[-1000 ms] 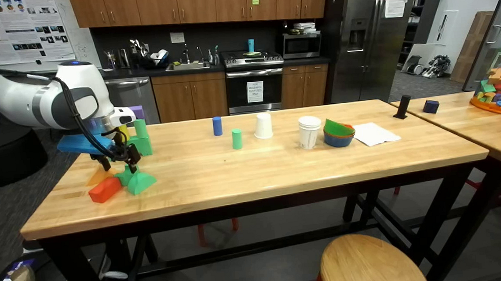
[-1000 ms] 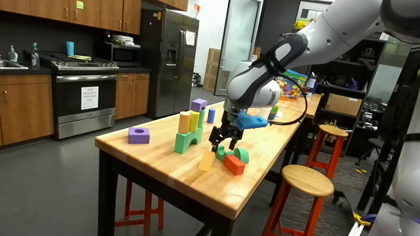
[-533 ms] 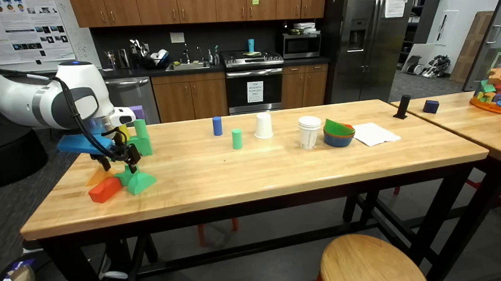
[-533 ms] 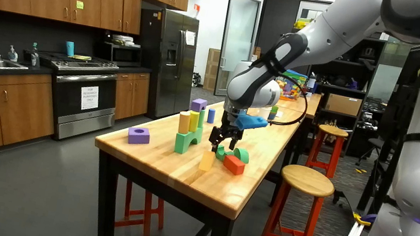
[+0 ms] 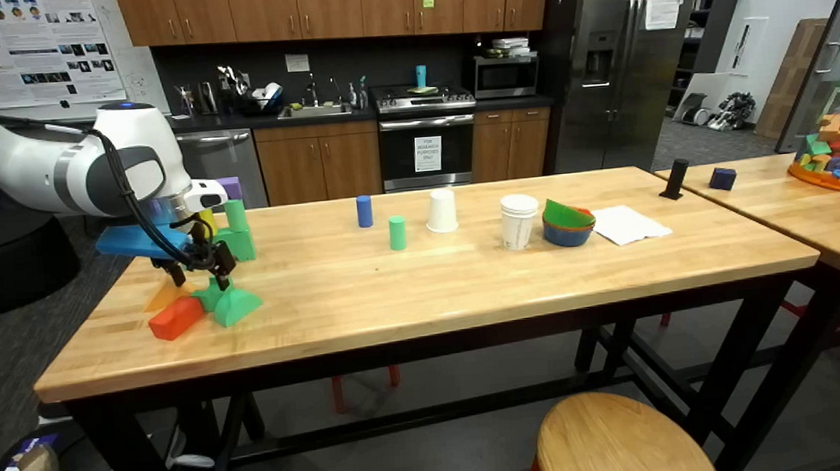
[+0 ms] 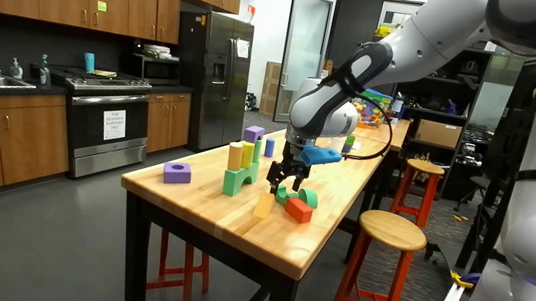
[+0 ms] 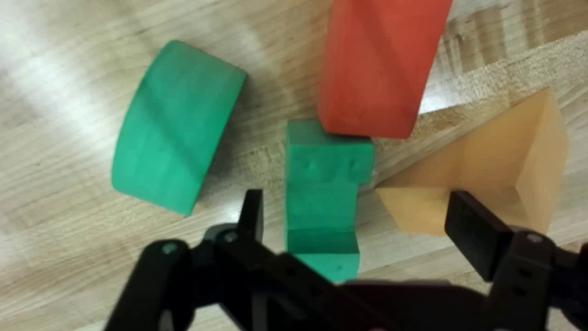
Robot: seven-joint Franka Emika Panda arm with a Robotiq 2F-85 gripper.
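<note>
My gripper (image 5: 201,280) is open and empty above the table, among loose blocks; it also shows in an exterior view (image 6: 286,184) and the wrist view (image 7: 356,207). Between its fingers in the wrist view lies a green notched block (image 7: 321,202), its near end partly covered by the gripper. The right finger overlaps an orange triangular block (image 7: 487,156) in that view; whether they touch I cannot tell. A red block (image 7: 376,69) lies against or just by the green block's far end. A green half-round block (image 7: 179,128) lies to the left. The red (image 6: 299,210) and orange (image 6: 264,205) blocks show in both exterior views.
A stack with a green arch (image 6: 240,178), coloured cylinders and a purple arch (image 6: 254,133) stands near the gripper. A purple holed block (image 6: 177,173) is beside it. Further along are blue (image 5: 364,211) and green (image 5: 397,233) cylinders, white cups (image 5: 442,212) and bowls (image 5: 568,236).
</note>
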